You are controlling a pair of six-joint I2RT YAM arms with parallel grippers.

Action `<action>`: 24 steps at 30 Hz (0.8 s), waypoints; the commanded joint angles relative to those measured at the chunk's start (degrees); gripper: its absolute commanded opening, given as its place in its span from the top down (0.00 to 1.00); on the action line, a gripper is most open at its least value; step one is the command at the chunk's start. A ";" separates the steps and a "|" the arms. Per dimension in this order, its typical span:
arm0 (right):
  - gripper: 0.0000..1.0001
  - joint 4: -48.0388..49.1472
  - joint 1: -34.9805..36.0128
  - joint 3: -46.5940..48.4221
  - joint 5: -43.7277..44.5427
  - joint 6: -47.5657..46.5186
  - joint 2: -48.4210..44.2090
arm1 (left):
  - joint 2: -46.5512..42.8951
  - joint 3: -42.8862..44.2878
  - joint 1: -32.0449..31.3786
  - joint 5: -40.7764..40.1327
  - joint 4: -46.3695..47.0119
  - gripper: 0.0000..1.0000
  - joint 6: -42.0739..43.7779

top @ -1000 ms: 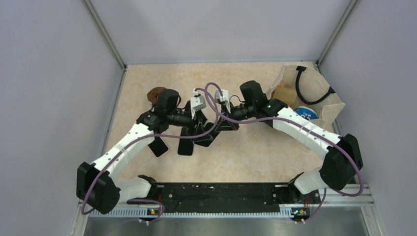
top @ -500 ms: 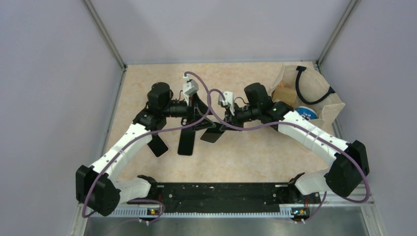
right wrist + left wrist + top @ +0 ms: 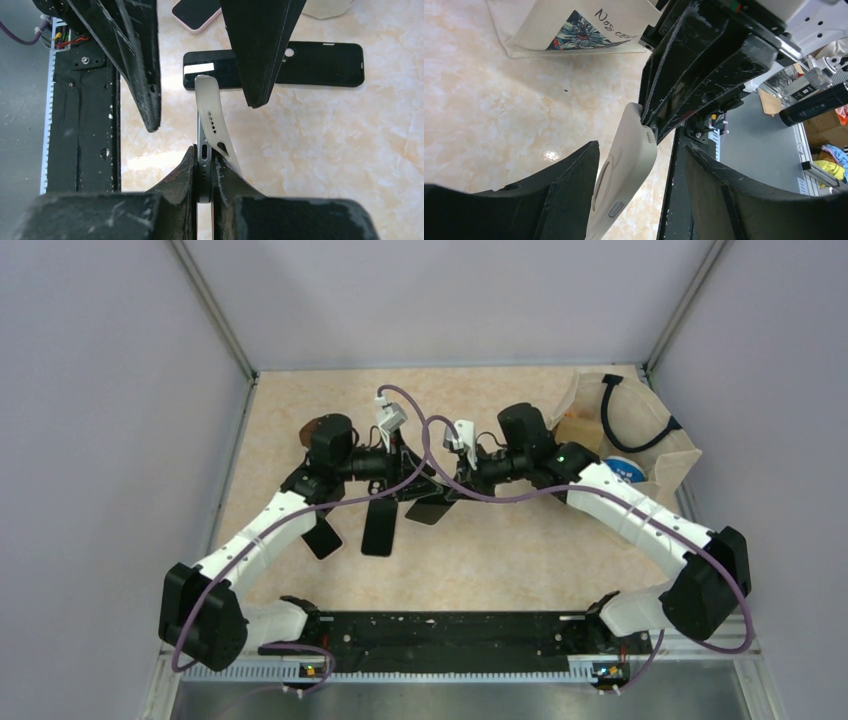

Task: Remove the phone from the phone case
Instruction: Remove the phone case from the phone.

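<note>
Two grippers meet over the middle of the table (image 3: 520,560). There are three phones and one beige case. The right gripper (image 3: 204,152) is clenched on the bottom end of the dark phone (image 3: 205,159), held edge-on. The case (image 3: 211,112) is still on the phone, but its bottom lip is bent away from it. The left gripper (image 3: 640,149) is released, with its fingers apart on either side of that loose lip. The other two phones lie flat just left of the middle, toward the near edge: a black one (image 3: 378,528) and a pink-edged one (image 3: 322,538) beside it. One bag (image 3: 672,465) sits in the far right corner, with one black handle (image 3: 625,420) and holding one round blue thing (image 3: 625,470). One brown thing (image 3: 316,426) shows behind the left wrist.

A second ago the left gripper sat nearer the near edge, with both sets of fingers low over the black phone; it has since swung toward the far edge. The right arm has shifted slightly too. The two flat phones and the bag have not moved.

The tabletop is beige and marbled, with a black rail (image 3: 440,635) along its near edge. Pale lilac walls (image 3: 100,440) close three sides.
</note>
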 commanded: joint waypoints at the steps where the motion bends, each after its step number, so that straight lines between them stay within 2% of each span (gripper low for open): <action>1: 1.00 3.08 0.11 4.60 -1.71 -0.57 -0.83 | 0.70 -0.53 -0.74 -3.17 4.42 0.34 -2.52; 4: 1.00 2.96 0.11 4.67 -1.64 -0.57 -0.78 | 1.38 -0.35 -1.04 -4.29 4.48 0.42 -2.92; 10: 1.00 2.95 0.24 4.10 -1.55 -0.92 -0.99 | 2.89 -0.52 -1.04 -2.51 7.37 0.76 -6.26; 15: 1.00 3.41 0.88 2.52 0.24 -2.42 -1.71 | 3.45 -1.83 -1.04 -0.84 12.53 0.97 -12.73; 16: 1.00 3.54 1.20 2.36 0.82 -2.76 -2.10 | 3.50 -2.74 -1.01 -1.15 14.76 1.00 -14.97; 24: 1.00 3.72 2.45 2.92 4.90 -4.57 -2.87 | 6.44 -7.20 0.92 -5.28 21.58 1.00 -31.01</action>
